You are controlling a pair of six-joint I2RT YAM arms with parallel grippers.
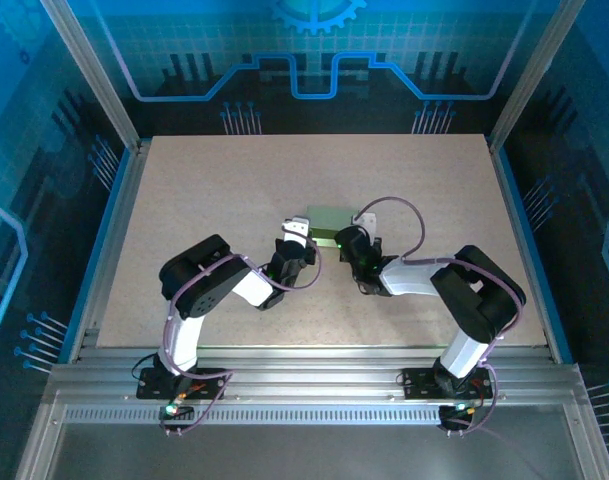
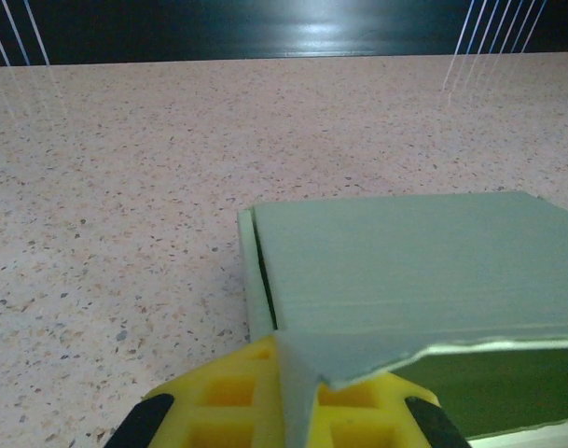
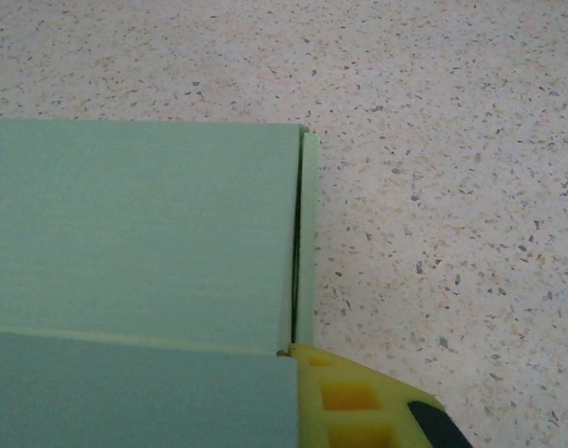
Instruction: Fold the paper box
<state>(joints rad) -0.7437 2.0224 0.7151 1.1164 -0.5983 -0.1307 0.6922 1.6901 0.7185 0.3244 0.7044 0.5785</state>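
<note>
You have one paper box (image 2: 405, 261), lying just ahead of two grippers. The left gripper (image 2: 297, 397) is clamped on the lid's near corner, probably to guide it down. The right gripper (image 1: 346, 240) is closed against the opposite corner; whether it pinches card, I cannot tell.

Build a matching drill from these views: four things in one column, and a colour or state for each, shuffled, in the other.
Things:
1. box
2. table
3. fingers
4. left end effector

Colours or states:
A. yellow
B. shut on the box
C. pale green
D. speckled beige

Pairs: 1-C, 2-D, 3-A, 4-B
</note>
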